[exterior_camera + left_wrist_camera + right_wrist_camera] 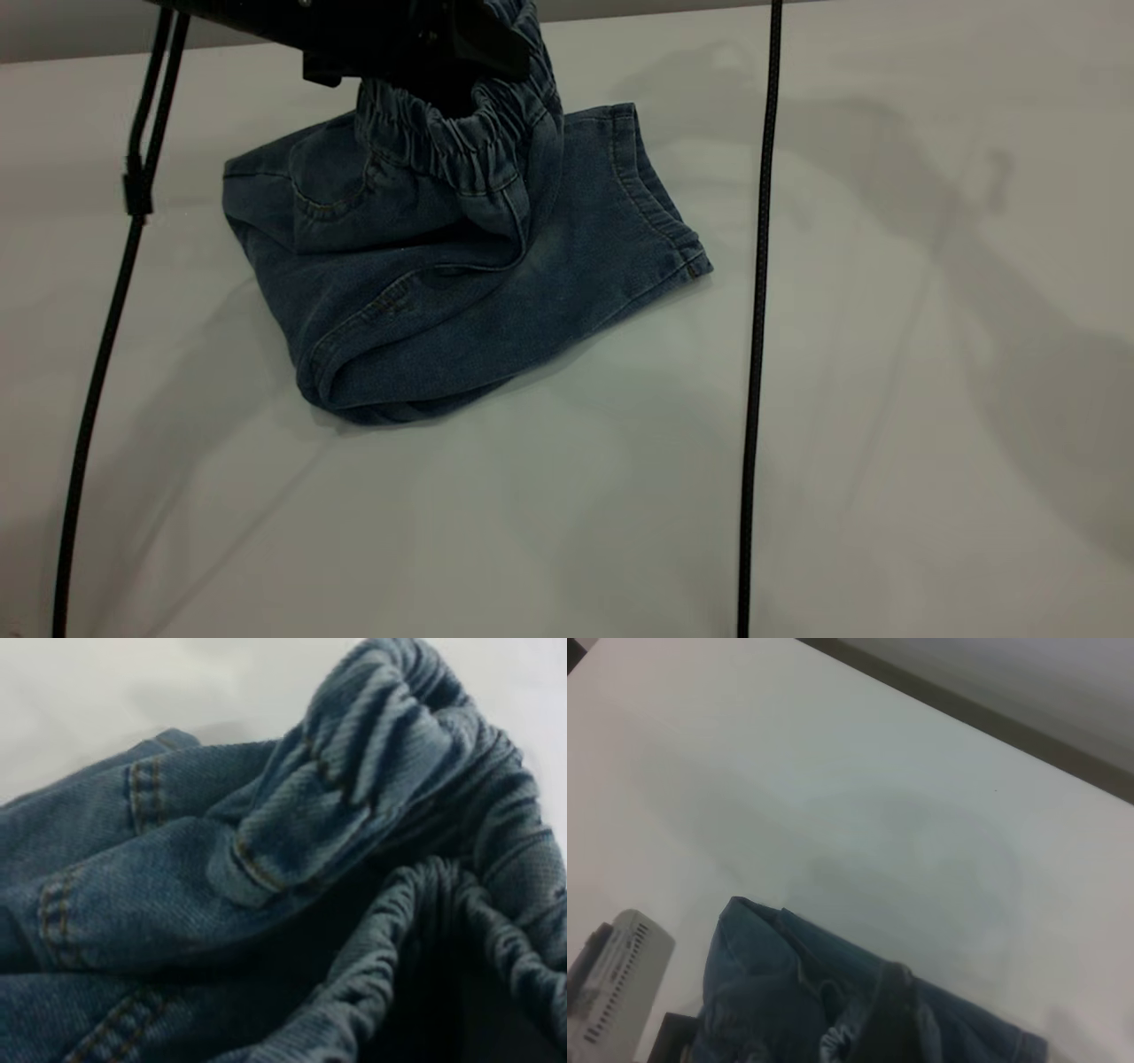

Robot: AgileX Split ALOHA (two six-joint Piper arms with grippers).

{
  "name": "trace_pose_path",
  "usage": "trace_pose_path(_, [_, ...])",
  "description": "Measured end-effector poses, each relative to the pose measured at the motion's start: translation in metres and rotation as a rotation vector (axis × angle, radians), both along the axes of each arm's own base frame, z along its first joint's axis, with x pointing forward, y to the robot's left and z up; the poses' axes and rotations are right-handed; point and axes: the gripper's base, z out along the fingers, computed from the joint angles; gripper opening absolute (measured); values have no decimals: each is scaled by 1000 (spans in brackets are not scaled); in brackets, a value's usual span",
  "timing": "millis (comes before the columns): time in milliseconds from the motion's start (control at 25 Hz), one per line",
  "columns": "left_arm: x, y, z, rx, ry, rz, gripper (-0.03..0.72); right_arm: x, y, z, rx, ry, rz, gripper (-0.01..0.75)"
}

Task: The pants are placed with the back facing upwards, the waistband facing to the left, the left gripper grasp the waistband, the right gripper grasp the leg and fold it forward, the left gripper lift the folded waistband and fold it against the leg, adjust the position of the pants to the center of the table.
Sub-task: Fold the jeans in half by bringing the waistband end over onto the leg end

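The pants (461, 292) lie already doubled lengthwise toward the far left part of the worktop (886, 496), their long axis running from the rounded fold on the near-left side out to the stitched hem of the leg (656, 213) on the far-right side. The waistband (461, 151) is off the surface: its gathered elastic edge hangs bunched from the left hand (443, 71), which sits directly above the middle of the garment at the far edge (only its dark body shows in the exterior view, and the left wrist view is filled with denim, so the fingers themselves are hidden; the cloth hanging from it suggests they are clamped on the band). From there the hem lies away toward the right edge of the worktop, so the fold should carry the waistband that way, along the long axis, and lay it against the leg. The left arm is plainly the one at the cloth. The right hand is not visible anywhere; its wrist view looks across bare worktop with the pants at the bottom, so it appears raised and clear.
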Motion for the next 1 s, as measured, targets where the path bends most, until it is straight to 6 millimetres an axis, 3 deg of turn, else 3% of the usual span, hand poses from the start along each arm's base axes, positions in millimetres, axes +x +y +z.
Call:
trace_pose_path(120, [1,1,1,20,-20,-4,121,0,0,0,0,0,0,569])
trace_pose_path(240, [2,4,7,67,-74,-13,179,0,0,-1,-2,1,0,569])
trace_pose_path(480, [12,9,34,120,-167,46,499,1,0,-5,-4,8,-1,569])
trace_pose_path(600, [13,11,56,115,-226,65,601,1,0,-5,-6,9,-1,569])
trace_pose_path(720, [10,13,82,107,-288,83,617,1,0,-5,-1,10,0,569])
trace_pose_path(1000, [-9,26,155,104,-467,158,571,3,-2,-7,-42,-2,-12,569])
